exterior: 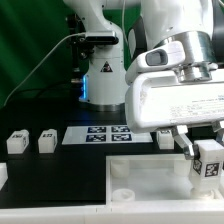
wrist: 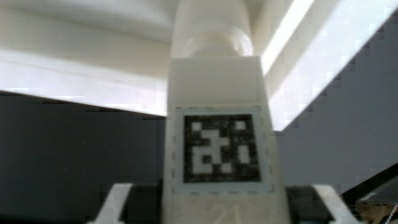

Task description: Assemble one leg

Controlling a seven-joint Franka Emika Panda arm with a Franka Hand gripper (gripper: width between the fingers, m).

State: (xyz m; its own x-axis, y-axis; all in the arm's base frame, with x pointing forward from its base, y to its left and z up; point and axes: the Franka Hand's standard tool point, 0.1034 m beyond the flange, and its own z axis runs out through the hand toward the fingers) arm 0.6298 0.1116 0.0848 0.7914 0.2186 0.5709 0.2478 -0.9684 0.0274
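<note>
My gripper (exterior: 205, 152) is at the exterior view's right, shut on a leg (exterior: 208, 162), a small white post with a black-and-white tag. It holds the leg upright over the right part of the large white tray (exterior: 140, 185). In the wrist view the leg (wrist: 222, 110) fills the middle, its tag facing the camera, and my gripper (wrist: 222, 203) clamps it from both sides with one finger (wrist: 125, 205) showing on each side. The tray (wrist: 71, 65) lies behind the leg's far end; whether the leg touches it I cannot tell.
Two loose legs (exterior: 17, 142) (exterior: 47, 142) lie at the exterior view's left on the black table. A third leg (exterior: 166, 138) lies beside the marker board (exterior: 100, 133). The robot base (exterior: 100, 75) rises behind, and another white part (exterior: 3, 176) shows at the left edge.
</note>
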